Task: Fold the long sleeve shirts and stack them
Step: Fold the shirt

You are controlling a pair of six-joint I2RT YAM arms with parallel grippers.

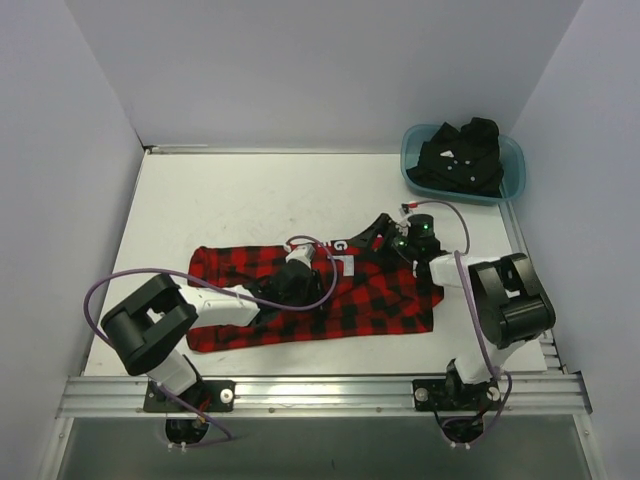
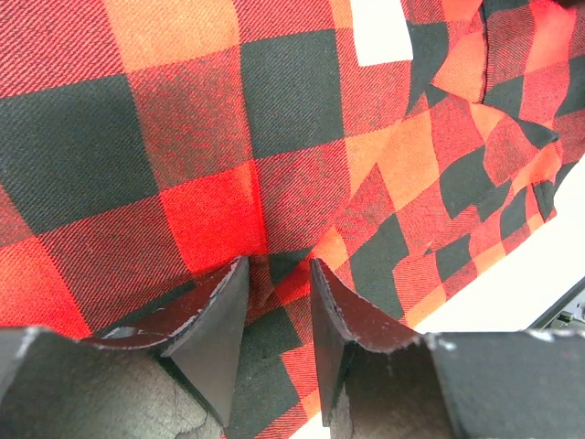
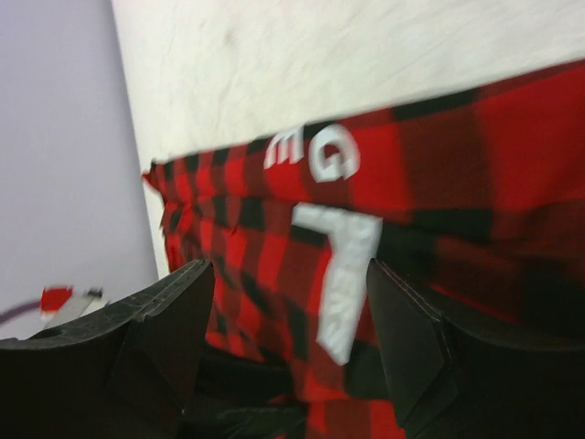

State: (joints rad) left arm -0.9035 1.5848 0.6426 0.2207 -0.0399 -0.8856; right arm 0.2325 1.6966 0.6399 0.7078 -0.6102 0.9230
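The red-and-black check flannel shirt (image 1: 340, 305) lies spread flat across the middle of the table, collar toward the back. My left gripper (image 1: 296, 278) is down on its middle. In the left wrist view the fingers (image 2: 279, 265) stand close together with a raised pucker of the flannel (image 2: 210, 201) pinched between them. My right gripper (image 1: 397, 241) hangs over the collar end. Its fingers (image 3: 289, 270) are spread wide above the white printed letters (image 3: 345, 265) and hold nothing. The black shirt (image 1: 462, 155) lies crumpled in the tub.
The teal plastic tub (image 1: 512, 172) stands at the back right corner of the white table (image 1: 230, 195). Purple cables loop from both arms over the shirt. Grey walls close in the left, back and right sides.
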